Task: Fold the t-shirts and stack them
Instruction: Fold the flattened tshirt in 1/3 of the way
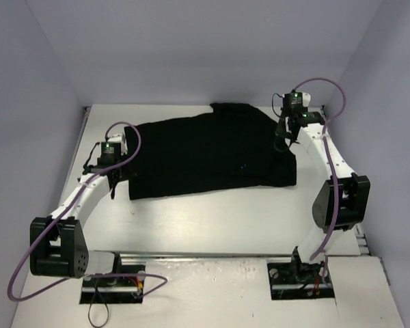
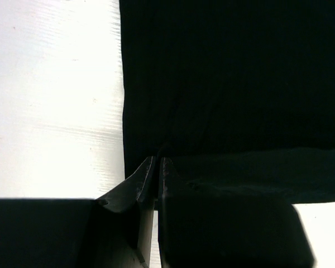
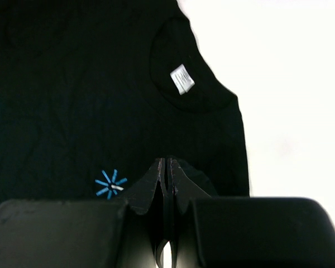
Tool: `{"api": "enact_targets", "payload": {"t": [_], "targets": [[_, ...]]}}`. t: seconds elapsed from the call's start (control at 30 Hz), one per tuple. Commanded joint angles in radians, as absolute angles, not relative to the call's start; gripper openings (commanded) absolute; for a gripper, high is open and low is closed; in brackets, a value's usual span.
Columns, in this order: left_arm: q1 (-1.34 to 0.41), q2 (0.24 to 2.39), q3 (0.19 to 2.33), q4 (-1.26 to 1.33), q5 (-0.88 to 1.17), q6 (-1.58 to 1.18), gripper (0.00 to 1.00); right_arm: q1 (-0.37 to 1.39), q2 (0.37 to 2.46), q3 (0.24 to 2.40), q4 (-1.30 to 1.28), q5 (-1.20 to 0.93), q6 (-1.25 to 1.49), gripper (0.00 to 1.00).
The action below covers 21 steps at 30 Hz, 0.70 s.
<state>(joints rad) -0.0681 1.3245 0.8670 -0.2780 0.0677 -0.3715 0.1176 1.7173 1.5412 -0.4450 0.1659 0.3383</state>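
A plain black t-shirt (image 1: 212, 154) lies spread across the white table (image 1: 212, 219). Its small blue starburst print (image 1: 243, 166) faces up. My left gripper (image 1: 116, 179) is at the shirt's left edge, and in the left wrist view (image 2: 157, 159) it is shut, pinching the fabric edge (image 2: 229, 78). My right gripper (image 1: 281, 143) is at the shirt's right side. In the right wrist view (image 3: 166, 160) it is shut on a raised pinch of cloth (image 3: 72, 84), between the starburst (image 3: 110, 184) and the collar with its white label (image 3: 182, 79).
Purple-grey walls enclose the table at the back and both sides. The arm bases (image 1: 301, 273) and their cables sit at the near edge. Bare white tabletop (image 2: 50, 100) lies left of the shirt and in front of it.
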Motion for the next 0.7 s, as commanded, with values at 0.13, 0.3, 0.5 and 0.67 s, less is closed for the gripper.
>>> {"api": "enact_targets", "payload": {"t": [0.13,0.3,0.5,0.67], "targets": [[-0.050,1.298,0.882,-0.251,0.014,-0.421,0.00,0.132,1.764,1.671,-0.408,0.219,0.306,0.00],[-0.046,1.288,0.844,-0.256,0.009,-0.445,0.00,0.136,1.801,1.698,-0.408,0.219,0.302,0.00],[-0.045,1.310,0.826,-0.252,-0.018,-0.460,0.00,0.158,1.845,1.750,-0.408,0.229,0.291,0.00],[-0.044,1.330,0.817,-0.239,-0.025,-0.471,0.00,0.177,1.885,1.792,-0.408,0.242,0.282,0.00]]}}
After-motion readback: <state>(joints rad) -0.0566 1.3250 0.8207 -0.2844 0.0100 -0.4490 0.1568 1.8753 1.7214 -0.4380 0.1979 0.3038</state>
